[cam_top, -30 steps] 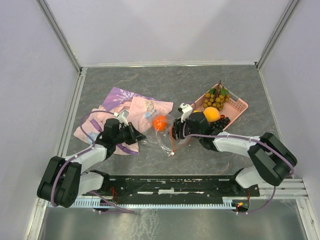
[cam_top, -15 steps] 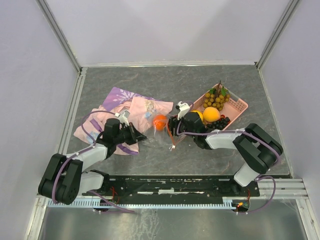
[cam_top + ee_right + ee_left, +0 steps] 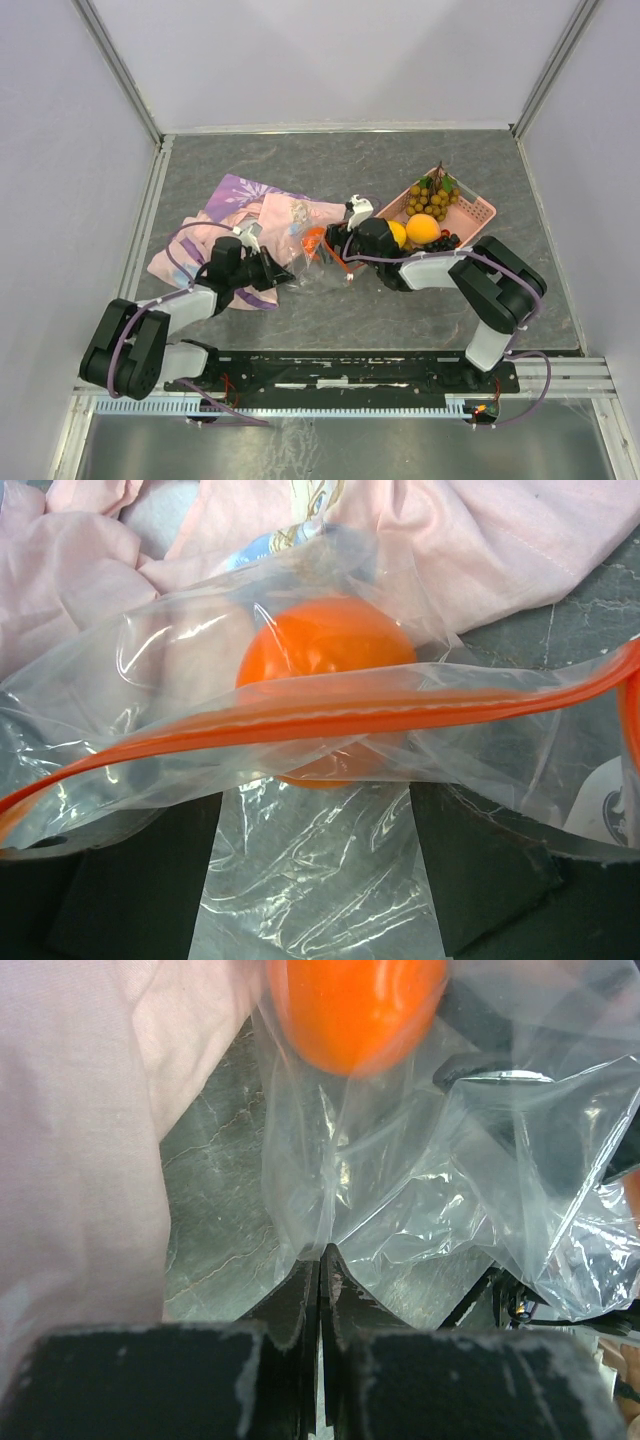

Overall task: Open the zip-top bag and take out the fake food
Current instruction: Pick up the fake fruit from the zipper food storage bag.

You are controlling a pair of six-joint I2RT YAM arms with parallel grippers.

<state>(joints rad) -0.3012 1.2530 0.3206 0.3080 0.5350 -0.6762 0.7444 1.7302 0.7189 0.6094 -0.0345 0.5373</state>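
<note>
The clear zip-top bag lies between the two grippers with an orange fruit inside it. My left gripper is shut on a fold of the bag's plastic, and the fruit sits just beyond it. My right gripper is open at the bag's mouth. In the right wrist view its fingers stand wide apart under the orange-red zip strip, with crinkled plastic between them and the fruit close ahead.
A pink-purple cloth lies bunched at the left, right behind the bag. A pink basket at the right holds tan grapes, an orange fruit, a yellow fruit and dark grapes.
My right gripper has moved left along the table to the bag's mouth, opening wider. The bag has bunched up toward the cloth. The left gripper keeps its hold.
</note>
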